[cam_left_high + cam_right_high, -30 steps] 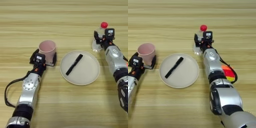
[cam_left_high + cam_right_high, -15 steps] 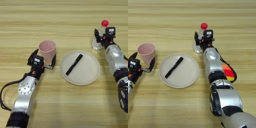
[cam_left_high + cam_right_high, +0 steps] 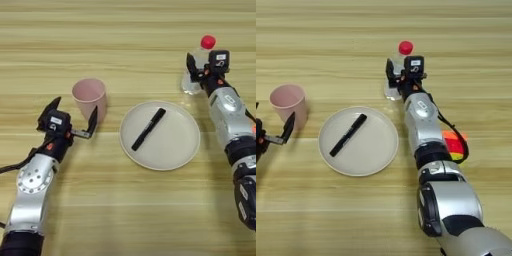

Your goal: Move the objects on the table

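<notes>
Pink cup (image 3: 89, 96) upright on the table (image 3: 125, 210), over on the left, just left of a cream plate (image 3: 160, 135). Black pen (image 3: 148, 129) lying diagonally on that plate, upper end toward the right. Left gripper (image 3: 73, 116) sitting right below and beside the cup, fingers spread wide, right finger (image 3: 93, 121) close up against the cup's side, nothing held. Hard to say if that finger actually touches the cup. Clear bottle (image 3: 397, 70) with red cap (image 3: 405, 47) held upright just off the table at the far right, beyond the plate. Right gripper (image 3: 402, 71) right at the bottle, one black finger on either side of it, looks clamped on around the body.
</notes>
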Available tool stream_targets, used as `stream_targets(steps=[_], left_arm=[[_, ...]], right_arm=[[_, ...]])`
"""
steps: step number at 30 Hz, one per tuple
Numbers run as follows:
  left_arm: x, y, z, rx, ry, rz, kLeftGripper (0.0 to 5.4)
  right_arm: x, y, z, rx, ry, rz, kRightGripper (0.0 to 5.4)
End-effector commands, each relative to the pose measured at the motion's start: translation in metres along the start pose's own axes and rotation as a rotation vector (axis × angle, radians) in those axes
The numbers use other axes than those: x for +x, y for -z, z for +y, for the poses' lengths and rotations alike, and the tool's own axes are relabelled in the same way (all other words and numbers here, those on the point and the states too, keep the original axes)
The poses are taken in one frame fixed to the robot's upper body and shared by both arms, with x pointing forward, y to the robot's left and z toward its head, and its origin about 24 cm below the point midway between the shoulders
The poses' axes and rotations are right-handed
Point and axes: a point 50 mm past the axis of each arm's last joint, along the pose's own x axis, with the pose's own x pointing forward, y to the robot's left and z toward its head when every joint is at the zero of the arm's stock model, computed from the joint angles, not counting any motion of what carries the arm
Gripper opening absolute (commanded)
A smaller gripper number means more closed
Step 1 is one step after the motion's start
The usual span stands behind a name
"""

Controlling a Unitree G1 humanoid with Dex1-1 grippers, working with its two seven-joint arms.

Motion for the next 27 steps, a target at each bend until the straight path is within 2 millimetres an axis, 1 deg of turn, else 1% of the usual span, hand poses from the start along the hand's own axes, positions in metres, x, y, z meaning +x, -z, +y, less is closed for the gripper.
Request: stream_targets(steps=[1, 6, 11, 14, 16, 20, 27], left_arm=[[-0.007, -0.01, 0.008, -0.001, 0.017, -0.024, 5.4], [-0.01, -0.02, 0.004, -0.025, 0.054, -0.061, 5.4], [-0.018, -0.044, 0.0, -0.051, 0.108, -0.149, 5.4], [-0.017, -0.053, -0.003, -0.036, 0.139, -0.178, 5.4], [-0.013, -0.057, -0.009, -0.028, 0.176, -0.19, 5.4], [-0.004, -0.06, -0.025, -0.005, 0.239, -0.201, 5.4], [0.009, -0.053, -0.042, 0.036, 0.292, -0.174, 5.4]], right_arm=[[0.004, -0.013, -0.001, -0.006, -0.004, -0.05, 3.16], [0.004, -0.012, 0.0, -0.005, -0.008, -0.047, 3.16], [0.004, -0.013, 0.0, -0.008, -0.01, -0.052, 3.16], [0.002, -0.021, 0.003, -0.013, -0.024, -0.089, 3.16], [0.0, -0.028, 0.008, -0.019, -0.043, -0.125, 3.16], [-0.01, -0.044, 0.018, -0.03, -0.076, -0.183, 3.16], [-0.032, -0.063, 0.03, -0.04, -0.115, -0.224, 3.15]])
